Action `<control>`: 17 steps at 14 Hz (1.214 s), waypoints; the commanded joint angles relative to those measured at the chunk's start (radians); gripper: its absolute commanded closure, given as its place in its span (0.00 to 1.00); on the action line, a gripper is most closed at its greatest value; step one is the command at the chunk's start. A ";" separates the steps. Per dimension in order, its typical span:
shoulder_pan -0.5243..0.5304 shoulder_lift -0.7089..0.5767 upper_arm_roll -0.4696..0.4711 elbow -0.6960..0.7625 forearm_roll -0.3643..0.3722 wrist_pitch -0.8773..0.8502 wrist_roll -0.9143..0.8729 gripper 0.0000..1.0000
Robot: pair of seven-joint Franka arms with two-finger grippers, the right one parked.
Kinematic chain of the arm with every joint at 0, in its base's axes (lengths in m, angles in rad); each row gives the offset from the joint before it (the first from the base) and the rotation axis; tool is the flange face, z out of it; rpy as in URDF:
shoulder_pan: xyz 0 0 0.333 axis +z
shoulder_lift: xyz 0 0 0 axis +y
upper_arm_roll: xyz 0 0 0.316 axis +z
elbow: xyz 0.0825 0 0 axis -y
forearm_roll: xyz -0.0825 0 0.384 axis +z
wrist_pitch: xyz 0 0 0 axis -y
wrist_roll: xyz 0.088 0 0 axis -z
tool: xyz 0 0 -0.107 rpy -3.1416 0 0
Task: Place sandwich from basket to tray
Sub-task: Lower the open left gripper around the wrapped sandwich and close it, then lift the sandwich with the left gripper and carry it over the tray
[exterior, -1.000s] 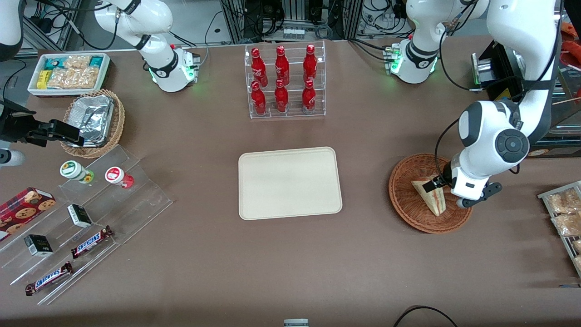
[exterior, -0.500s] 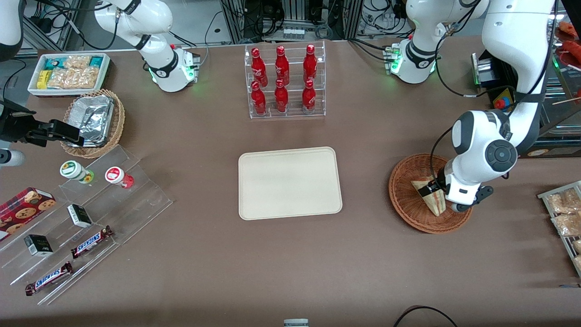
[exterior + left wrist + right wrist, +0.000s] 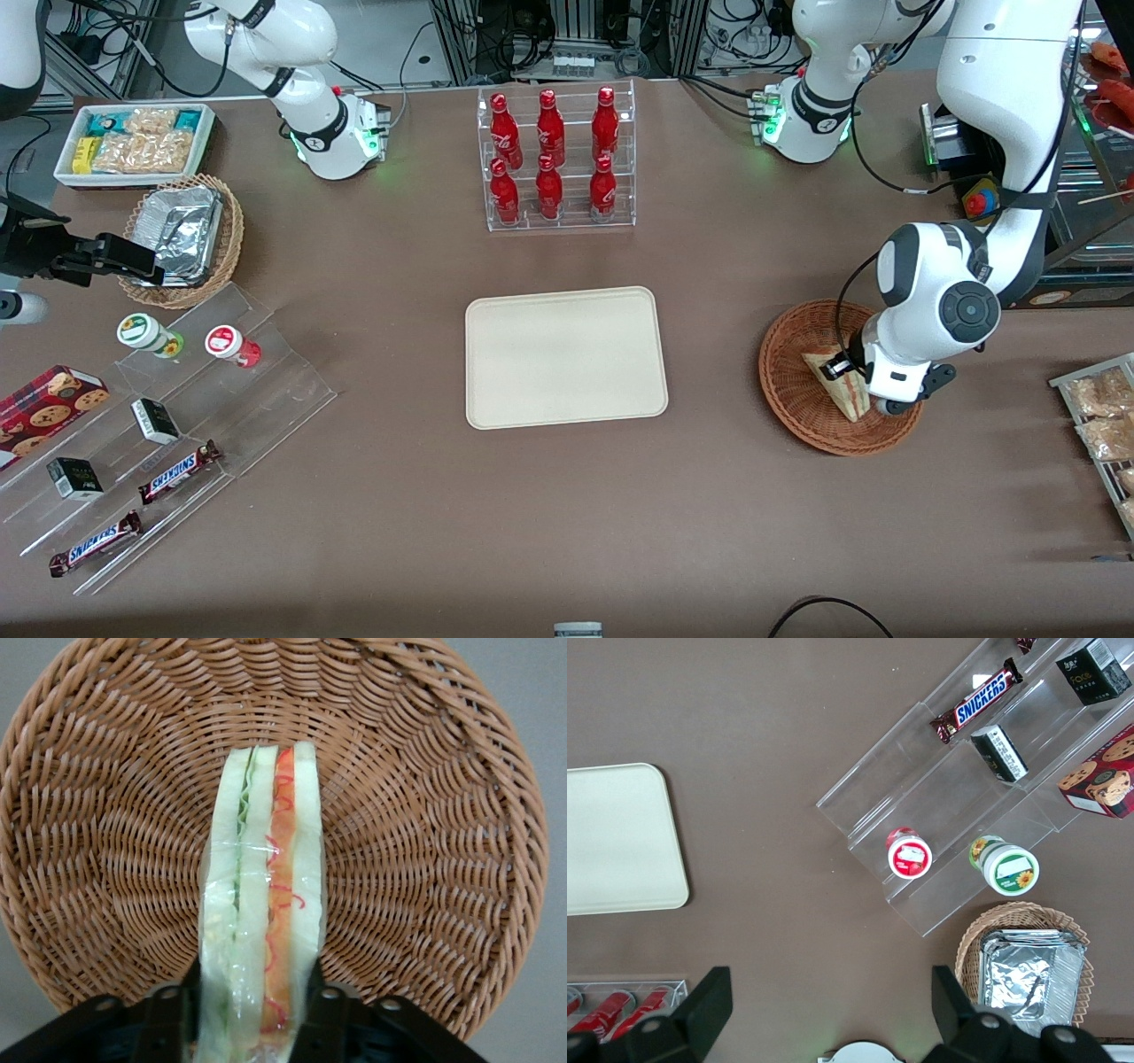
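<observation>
The sandwich [image 3: 840, 387] lies in the reddish-brown wicker basket [image 3: 793, 399] toward the working arm's end of the table. In the left wrist view the sandwich [image 3: 261, 886] shows its cut edge with green and orange-red layers under clear wrap, over the basket's weave [image 3: 106, 859]. My left gripper [image 3: 849, 379] is down in the basket, one black finger [image 3: 184, 1010] pressed against each bread face [image 3: 251, 1001], shut on the sandwich. The cream tray [image 3: 567, 357] lies bare at the table's middle, and its corner shows in the right wrist view [image 3: 611, 842].
A clear rack of red bottles [image 3: 555, 159] stands farther from the front camera than the tray. A wire rack of snack packets [image 3: 1099, 416] lies beside the basket at the table's edge. Toward the parked arm's end are acrylic steps with snacks [image 3: 159, 416], a tan basket with foil [image 3: 182, 235] and a white bin [image 3: 133, 142].
The left arm has shifted toward the table's middle and lowered over the basket, bringing the fingers onto the sandwich. The sandwich and basket have not moved.
</observation>
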 commanded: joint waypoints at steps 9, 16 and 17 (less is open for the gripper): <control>-0.081 -0.079 -0.110 0.151 0.032 -0.248 0.062 1.00; -0.327 0.054 -0.142 0.309 0.017 -0.251 0.011 1.00; -0.355 0.086 -0.142 0.341 0.015 -0.254 -0.009 1.00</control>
